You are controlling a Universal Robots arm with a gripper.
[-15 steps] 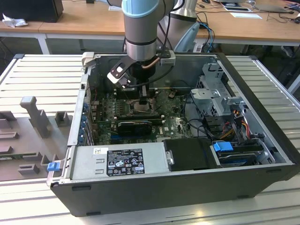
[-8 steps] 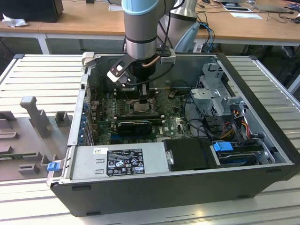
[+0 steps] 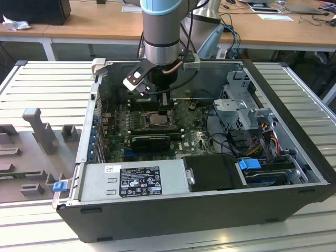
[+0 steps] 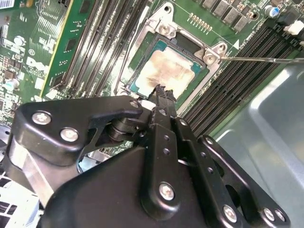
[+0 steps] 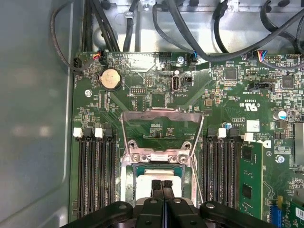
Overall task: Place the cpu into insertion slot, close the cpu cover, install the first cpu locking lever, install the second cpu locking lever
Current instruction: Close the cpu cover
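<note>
Slatted grey table [image 3: 47, 84] — open computer case [image 3: 157, 223]; grey fixtures [image 3: 39, 126] beside.

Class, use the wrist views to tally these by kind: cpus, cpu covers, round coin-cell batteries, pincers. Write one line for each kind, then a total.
cpu: 1
cpu cover: 1
coin-cell battery: 1
pincer: 1
Total: 4

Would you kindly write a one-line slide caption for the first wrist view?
Shut claw at the chip lying in its socket, with the metal cover standing open.
</note>
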